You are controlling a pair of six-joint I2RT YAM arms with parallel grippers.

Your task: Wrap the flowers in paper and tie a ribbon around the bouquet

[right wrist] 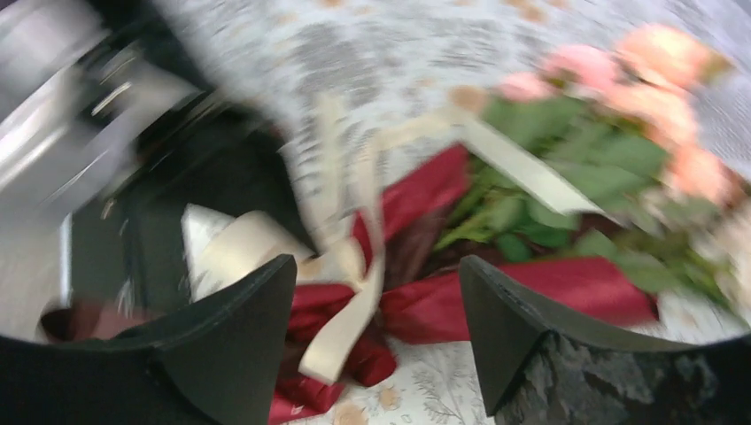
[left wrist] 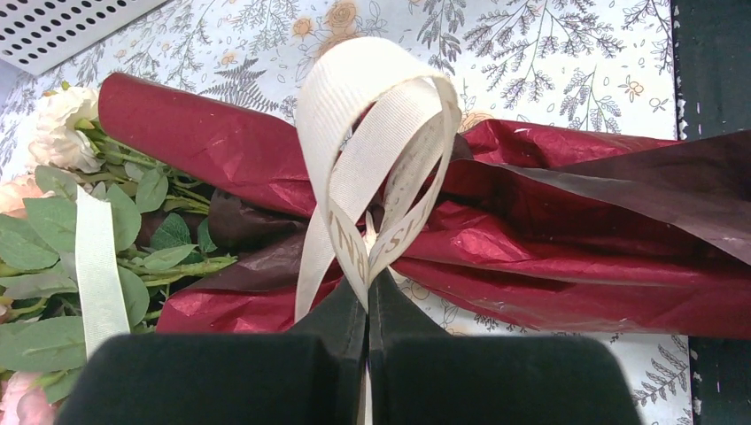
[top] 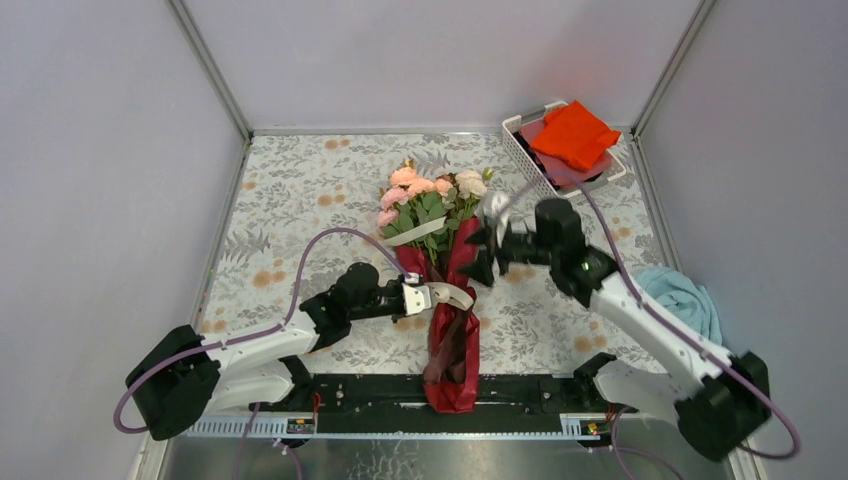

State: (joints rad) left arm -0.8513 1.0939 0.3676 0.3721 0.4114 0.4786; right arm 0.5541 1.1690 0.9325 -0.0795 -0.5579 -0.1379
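The bouquet (top: 450, 300) lies in the middle of the table (top: 300, 190) with its flowers (top: 430, 192) toward the far side, the left gripper (left wrist: 366, 288) is closed on a loop of the cream ribbon (left wrist: 372, 133) over the dark red paper (left wrist: 567, 252), and the right gripper (right wrist: 378, 274) hangs just beside it with fingers apart, holding nothing.

Left of the bouquet (top: 455, 335) and beyond its blooms the tabletop (top: 290, 190) lies bare. The ribbon (left wrist: 354, 71) loops up at its middle, pinched by the left claw (left wrist: 367, 292); the right claw (top: 483, 253) crowds its right side, a white basket (top: 515, 140) beyond.
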